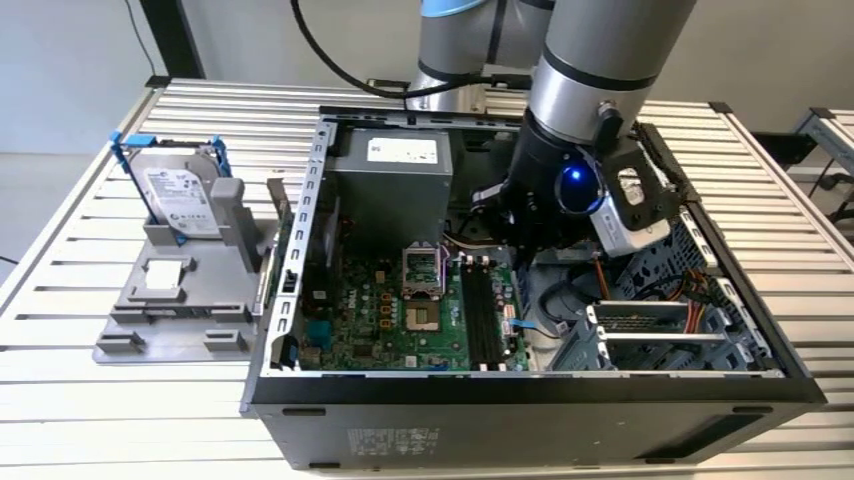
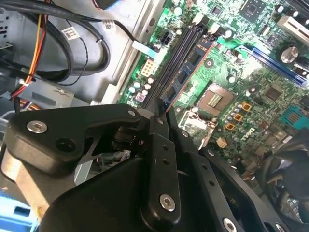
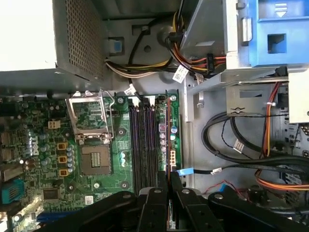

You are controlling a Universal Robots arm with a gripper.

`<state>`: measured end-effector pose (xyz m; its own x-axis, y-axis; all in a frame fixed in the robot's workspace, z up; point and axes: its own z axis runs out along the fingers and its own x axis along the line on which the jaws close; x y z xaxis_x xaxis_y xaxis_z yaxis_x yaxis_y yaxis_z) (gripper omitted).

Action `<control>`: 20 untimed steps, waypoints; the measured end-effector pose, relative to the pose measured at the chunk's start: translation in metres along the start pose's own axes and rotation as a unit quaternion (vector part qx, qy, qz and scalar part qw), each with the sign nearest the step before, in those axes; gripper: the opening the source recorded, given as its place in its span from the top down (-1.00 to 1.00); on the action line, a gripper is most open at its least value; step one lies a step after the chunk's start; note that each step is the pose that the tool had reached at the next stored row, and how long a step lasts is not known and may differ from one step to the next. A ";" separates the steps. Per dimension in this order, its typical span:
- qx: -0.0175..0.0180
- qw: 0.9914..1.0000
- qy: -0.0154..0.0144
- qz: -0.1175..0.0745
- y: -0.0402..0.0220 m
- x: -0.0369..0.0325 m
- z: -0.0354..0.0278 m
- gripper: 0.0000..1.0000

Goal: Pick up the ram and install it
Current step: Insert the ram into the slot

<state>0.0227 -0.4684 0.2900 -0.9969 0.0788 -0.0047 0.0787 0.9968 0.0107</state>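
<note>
My gripper (image 3: 169,186) is shut on the ram (image 3: 168,140), a thin dark stick with a reddish edge seen edge-on between the two black fingers (image 3: 155,203). In the second wrist view the ram (image 2: 186,72) reaches from the gripper (image 2: 161,121) out along the motherboard's black slots (image 2: 179,50). It stands upright over the slot line nearest the board's edge, beside the other black slots (image 3: 142,145). Whether it is seated I cannot tell. In the exterior view the arm (image 1: 587,100) reaches down into the open computer case (image 1: 534,385) above the slots (image 1: 483,310).
The CPU socket (image 3: 94,159) lies beside the slots. The grey power supply (image 1: 387,170) sits at the case's back. Cable bundles (image 3: 241,140) and a drive cage (image 1: 661,335) crowd the exterior view's right. A silver hard drive in a blue frame (image 1: 180,185) stands outside on a grey stand.
</note>
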 end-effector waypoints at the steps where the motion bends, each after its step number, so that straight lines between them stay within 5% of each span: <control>1: 0.000 1.000 0.000 0.000 0.0001 0.0002 0.0018 1.00; 20: 0.000 1.000 -0.001 -0.006 0.0015 0.0047 0.0364 1.00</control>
<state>0.0184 -0.4662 0.2536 -0.9977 0.0676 -0.0059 0.0676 0.9977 0.0110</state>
